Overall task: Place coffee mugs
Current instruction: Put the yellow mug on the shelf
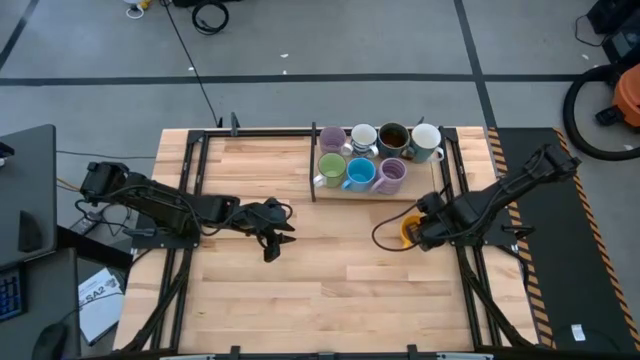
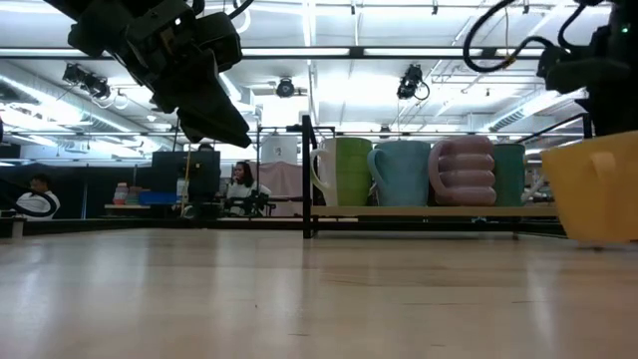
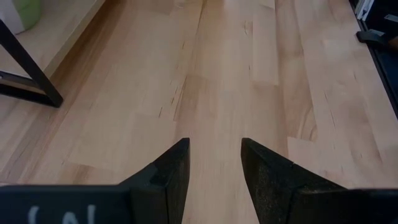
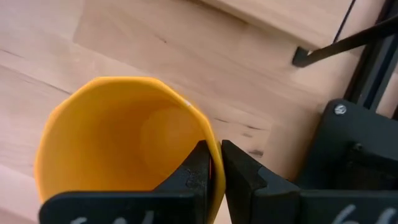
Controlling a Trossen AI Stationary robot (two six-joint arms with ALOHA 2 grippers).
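An orange coffee mug (image 1: 408,230) sits in my right gripper (image 1: 420,232) near the table's right side, in front of a wooden rack (image 1: 424,186). On the rack stand several coffee mugs, among them a green one (image 1: 331,168), a blue one (image 1: 360,175) and a ribbed lavender one (image 1: 391,175). In the low view the orange mug (image 2: 595,189) shows upright with its base close to the tabletop. Whether it touches I cannot tell. My left gripper (image 1: 272,243) hovers open over the table's left middle, nothing between its fingers (image 3: 214,149). My right gripper (image 4: 216,158) pinches the orange mug's wall at the rim (image 4: 207,138), with one finger (image 4: 194,171) inside the mug and the other (image 4: 241,169) outside. The fingers come from above, pointing steeply down. The mug stays upright, mouth up.
Black frame rails (image 1: 190,190) run along the table's left and right sides. The rack's black post (image 1: 314,160) and leg (image 3: 31,78) stand left of the mugs. Bare wood (image 1: 330,290) lies across the table's middle and near part. People sit in the room beyond (image 2: 239,184).
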